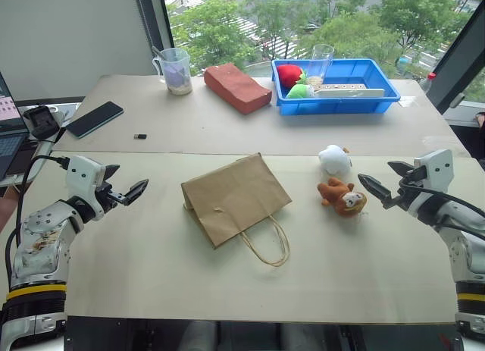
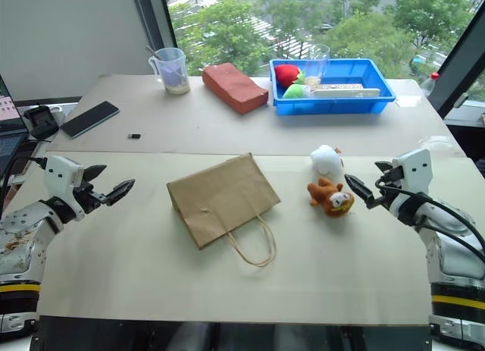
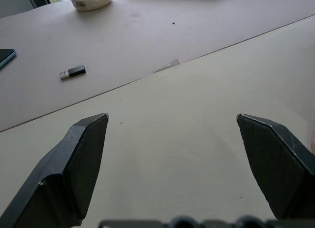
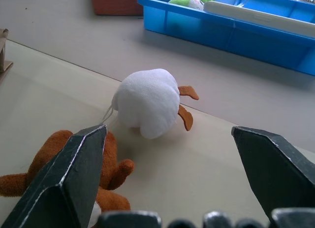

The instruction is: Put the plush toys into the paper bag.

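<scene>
Beside the flat paper bag (image 1: 235, 197), its mouth hidden, lie the white toy (image 1: 334, 160) and monkey (image 1: 343, 196); both grippers' fingers released, empty: left gripper (image 1: 126, 186), right gripper (image 1: 384, 180).

left gripper (image 3: 172, 127) spread, empty | table (image 3: 187, 154) | USB dongle (image 3: 73, 72)

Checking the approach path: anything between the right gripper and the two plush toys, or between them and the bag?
Nothing visible. Right gripper is open beside the monkey and white plush; bare table runs to the paper bag, which lies flat.
</scene>
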`<state>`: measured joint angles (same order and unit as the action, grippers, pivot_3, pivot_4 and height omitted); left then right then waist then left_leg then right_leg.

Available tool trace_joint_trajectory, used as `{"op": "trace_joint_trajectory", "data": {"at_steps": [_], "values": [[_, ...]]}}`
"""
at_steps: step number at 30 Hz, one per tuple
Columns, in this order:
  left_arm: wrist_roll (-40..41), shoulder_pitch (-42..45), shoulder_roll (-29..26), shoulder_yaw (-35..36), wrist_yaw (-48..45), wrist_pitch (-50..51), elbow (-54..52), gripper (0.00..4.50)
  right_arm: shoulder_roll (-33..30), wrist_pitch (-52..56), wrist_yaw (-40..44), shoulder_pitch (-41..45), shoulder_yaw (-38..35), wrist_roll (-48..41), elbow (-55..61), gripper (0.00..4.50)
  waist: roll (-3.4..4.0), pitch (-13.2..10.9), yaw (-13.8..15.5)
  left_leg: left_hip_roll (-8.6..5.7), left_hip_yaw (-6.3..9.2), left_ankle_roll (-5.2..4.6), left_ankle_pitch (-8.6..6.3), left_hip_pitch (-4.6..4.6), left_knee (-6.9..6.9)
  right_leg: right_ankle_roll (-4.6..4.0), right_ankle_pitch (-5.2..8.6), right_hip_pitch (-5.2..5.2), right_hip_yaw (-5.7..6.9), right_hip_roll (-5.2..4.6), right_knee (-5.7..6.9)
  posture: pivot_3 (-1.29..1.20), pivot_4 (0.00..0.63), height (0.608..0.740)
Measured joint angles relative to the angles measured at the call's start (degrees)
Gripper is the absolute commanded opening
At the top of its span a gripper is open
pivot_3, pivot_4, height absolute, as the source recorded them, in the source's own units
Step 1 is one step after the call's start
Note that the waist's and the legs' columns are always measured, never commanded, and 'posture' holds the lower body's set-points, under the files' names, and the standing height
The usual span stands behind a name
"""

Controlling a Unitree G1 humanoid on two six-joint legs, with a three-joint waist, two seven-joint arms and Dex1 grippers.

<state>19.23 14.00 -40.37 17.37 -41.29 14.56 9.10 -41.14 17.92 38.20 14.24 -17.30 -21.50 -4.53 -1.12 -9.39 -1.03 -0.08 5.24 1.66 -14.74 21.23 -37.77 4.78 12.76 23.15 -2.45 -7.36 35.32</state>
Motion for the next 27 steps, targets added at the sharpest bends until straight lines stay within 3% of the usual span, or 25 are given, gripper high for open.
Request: {"op": "trace_joint_trajectory", "data": {"at_steps": [6, 11, 14, 18, 22, 27], "values": [[4.3, 1.2, -2.1, 2.1, -3.3, 3.2, -1.3, 4.46, -0.3, 2.6, 0.0, 0.1, -0.2, -0.6, 2.6, 4.50, 0.00, 0.0, 0.0, 0.01, 0.01, 0.00, 0.00, 0.02, 0.00, 0.00, 0.00, 0.02, 0.00, 0.00, 0.01, 0.00, 0.150, 0.740], [10.0, 2.0, -8.0, 2.9, -8.7, 9.1, -11.9, 4.46, -3.1, 8.3, 1.2, 0.3, -2.0, -4.7, 10.1, 4.50, 0.03, 0.0, 0.1, 0.01, 0.02, -0.03, -0.02, 0.07, 0.00, 0.01, 0.01, 0.01, 0.01, 0.00, -0.05, 0.00, 0.150, 0.740], [11.8, 7.2, -11.1, -3.0, -13.6, 12.4, -19.5, 4.46, -5.7, 13.7, 3.2, 0.9, -2.4, -9.8, 18.6, 4.50, 0.04, 0.0, 0.4, 0.00, 0.05, -0.02, -0.02, 0.09, 0.00, 0.02, 0.01, -0.05, 0.03, 0.00, -0.09, 0.00, 0.150, 0.740], [8.9, 14.1, -9.0, -14.7, -18.6, 10.2, -23.0, 4.46, -6.8, 20.0, 4.6, 2.7, -0.8, -16.0, 26.9, 4.50, 0.04, 0.0, 0.2, 0.00, 0.03, -0.03, -0.02, 0.03, 0.00, 0.01, 0.01, -0.11, 0.02, 0.00, -0.13, 0.00, 0.150, 0.740], [1.5, 16.0, -5.0, -26.1, -23.9, 2.1, -19.2, 4.46, -5.5, 24.0, 4.3, 2.6, 3.5, -18.7, 31.5, 4.50, 0.04, 0.0, -0.2, 0.00, 0.03, -0.09, -0.06, 0.13, 0.00, 0.01, 0.01, 0.00, 0.02, 0.02, -0.15, 0.00, 0.150, 0.740], [-7.6, 18.6, -0.6, -34.2, -28.9, -11.4, -9.8, 4.46, -5.4, 27.6, 4.3, 2.0, 5.8, -23.3, 37.7, 4.50, 0.03, 0.0, 0.3, -0.01, 0.04, -0.12, -0.07, 0.21, -0.01, 0.01, 0.01, 0.00, 0.03, 0.02, -0.25, 0.00, 0.150, 0.740]]}}
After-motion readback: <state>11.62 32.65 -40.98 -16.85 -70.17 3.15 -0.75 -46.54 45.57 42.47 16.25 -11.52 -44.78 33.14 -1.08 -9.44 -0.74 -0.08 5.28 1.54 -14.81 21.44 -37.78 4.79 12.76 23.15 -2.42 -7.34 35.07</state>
